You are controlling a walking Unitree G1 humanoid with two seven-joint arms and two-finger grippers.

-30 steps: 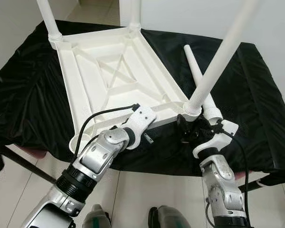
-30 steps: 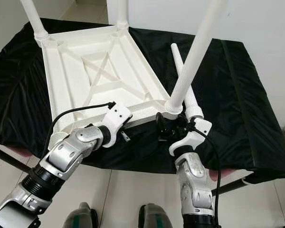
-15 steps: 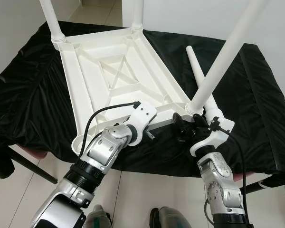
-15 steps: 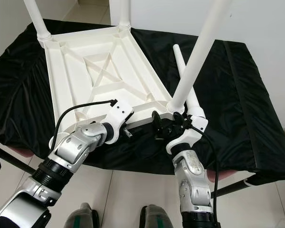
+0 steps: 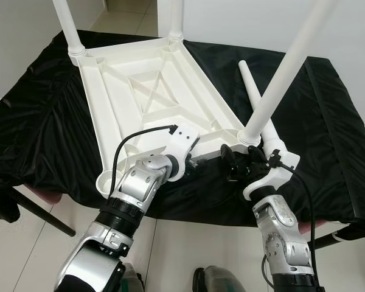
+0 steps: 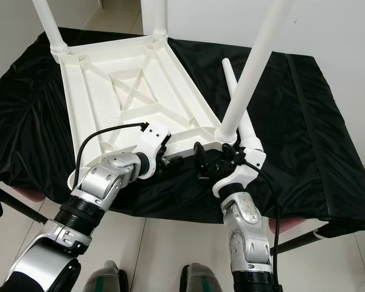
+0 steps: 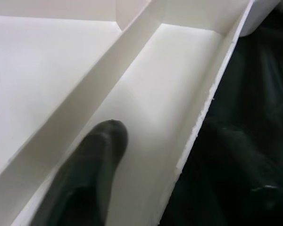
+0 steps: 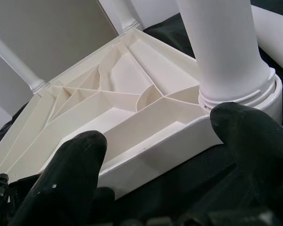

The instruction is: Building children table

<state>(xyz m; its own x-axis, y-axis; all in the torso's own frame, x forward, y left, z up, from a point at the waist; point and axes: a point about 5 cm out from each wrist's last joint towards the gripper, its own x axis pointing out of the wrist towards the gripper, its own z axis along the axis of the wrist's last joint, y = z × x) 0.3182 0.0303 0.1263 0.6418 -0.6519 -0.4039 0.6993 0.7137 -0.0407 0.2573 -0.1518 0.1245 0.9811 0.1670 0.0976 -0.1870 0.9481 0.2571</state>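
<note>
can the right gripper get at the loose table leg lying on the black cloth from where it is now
Probably yes. The loose leg lies just beyond the right gripper, on the cloth beside the tabletop. But the mounted leg stands between them, so it must swing around that first.

We have swung our left gripper [image 5: 198, 163] in along the near edge of the upturned white table [image 5: 147, 91], and its fingers [image 7: 92, 165] now straddle that rim. Our right gripper [image 6: 214, 159] has stayed at the corner under the fitted leg [image 5: 286, 73], fingers spread.
</note>
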